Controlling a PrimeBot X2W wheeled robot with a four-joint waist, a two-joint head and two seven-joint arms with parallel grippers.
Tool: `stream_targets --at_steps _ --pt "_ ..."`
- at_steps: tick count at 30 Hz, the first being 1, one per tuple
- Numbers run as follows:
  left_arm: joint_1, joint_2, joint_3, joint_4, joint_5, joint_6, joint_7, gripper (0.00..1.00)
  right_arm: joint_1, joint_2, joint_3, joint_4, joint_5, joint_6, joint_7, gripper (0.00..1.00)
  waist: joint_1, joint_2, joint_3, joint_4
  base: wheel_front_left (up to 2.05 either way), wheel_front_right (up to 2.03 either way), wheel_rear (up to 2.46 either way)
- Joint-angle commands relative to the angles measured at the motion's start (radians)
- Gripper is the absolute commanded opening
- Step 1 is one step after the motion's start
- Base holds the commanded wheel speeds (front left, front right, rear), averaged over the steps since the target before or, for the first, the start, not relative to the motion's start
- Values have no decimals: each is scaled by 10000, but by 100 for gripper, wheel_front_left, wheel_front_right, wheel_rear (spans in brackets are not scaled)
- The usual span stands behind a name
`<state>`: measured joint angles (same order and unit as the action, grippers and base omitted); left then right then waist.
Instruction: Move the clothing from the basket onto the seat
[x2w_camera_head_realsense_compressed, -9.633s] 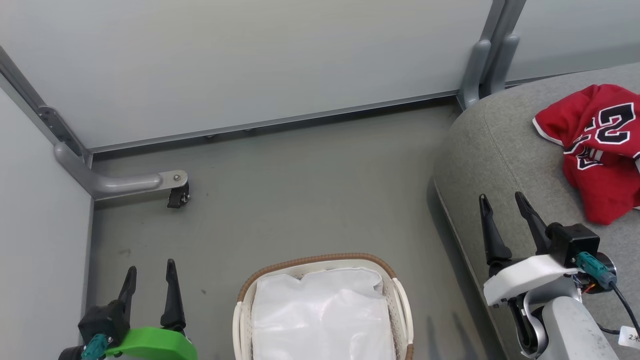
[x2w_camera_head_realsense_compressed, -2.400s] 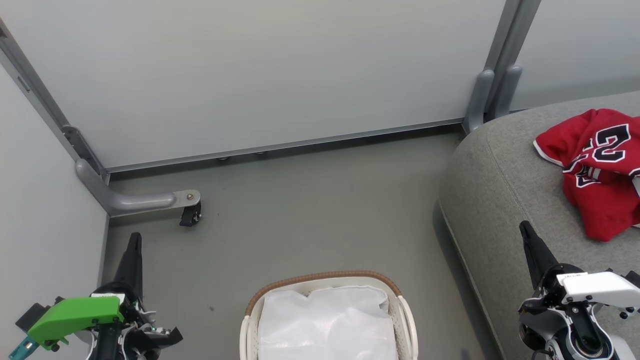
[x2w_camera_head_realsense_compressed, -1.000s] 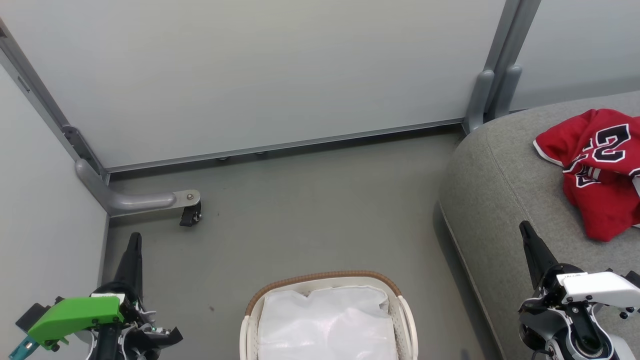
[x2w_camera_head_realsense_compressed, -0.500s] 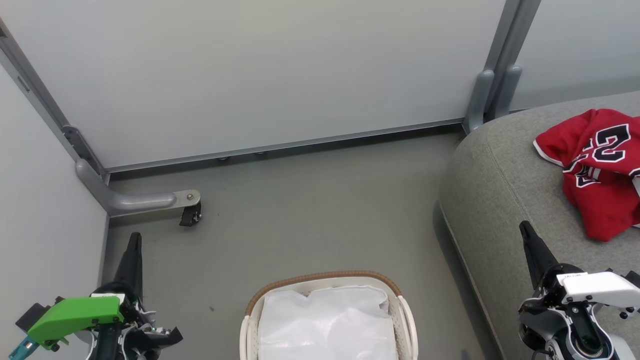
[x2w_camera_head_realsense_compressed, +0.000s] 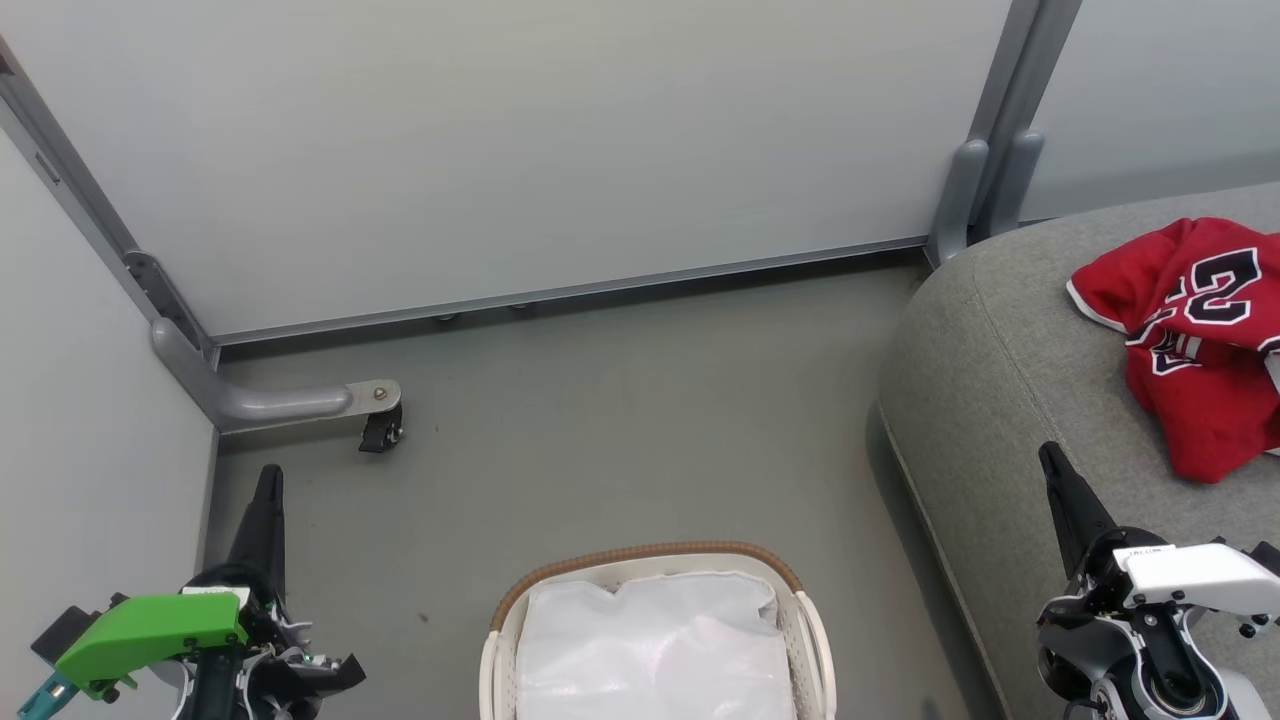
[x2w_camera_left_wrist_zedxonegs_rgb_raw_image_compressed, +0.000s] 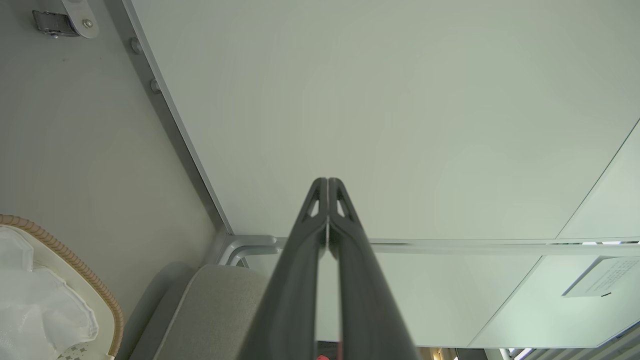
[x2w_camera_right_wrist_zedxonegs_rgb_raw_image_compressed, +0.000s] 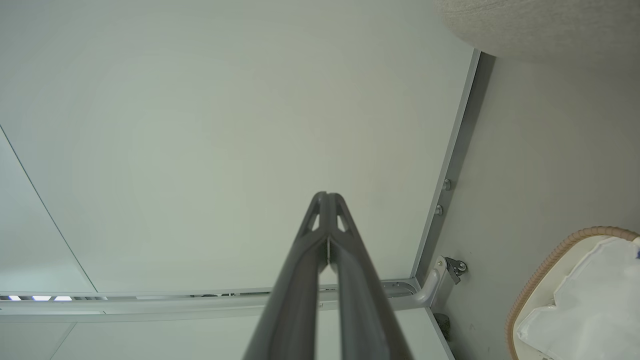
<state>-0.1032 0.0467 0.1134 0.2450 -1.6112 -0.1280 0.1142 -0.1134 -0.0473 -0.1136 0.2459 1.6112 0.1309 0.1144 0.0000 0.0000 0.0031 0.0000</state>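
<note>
You see "23" on the clothing (x2w_camera_head_realsense_compressed: 1190, 340) on the seat (x2w_camera_head_realsense_compressed: 990, 400); basket (x2w_camera_head_realsense_compressed: 640, 553) holds white liner (x2w_camera_head_realsense_compressed: 650, 650); left gripper (x2w_camera_left_wrist_zedxonegs_rgb_raw_image_compressed: 327, 181), right gripper (x2w_camera_right_wrist_zedxonegs_rgb_raw_image_compressed: 327, 195) jaws together.

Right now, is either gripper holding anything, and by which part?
Nothing is held. The left gripper and right gripper are both shut with nothing between the fingers; the red jersey lies on the sofa seat.

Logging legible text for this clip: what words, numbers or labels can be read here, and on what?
"2" plus a crumpled second digit, black with white outline: on the red jersey on the seat.
Printed sheet on the wall panel, left wrist view: too blurred to read.
Tiny label on the white wrist cover: too small.
</note>
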Motion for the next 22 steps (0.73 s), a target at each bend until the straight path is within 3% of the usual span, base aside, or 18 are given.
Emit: stream_targets --at_steps 1,22 --pt "-107 67 19 -15 -36 -54 31 0 109 -57 -16 -38 36 -3 27 0 0 0 0 0 0 0 0" --pt "-107 67 19 -15 -36 -54 31 0 109 -57 -15 -38 36 -3 27 0 0 0 0 0 0 0 0"
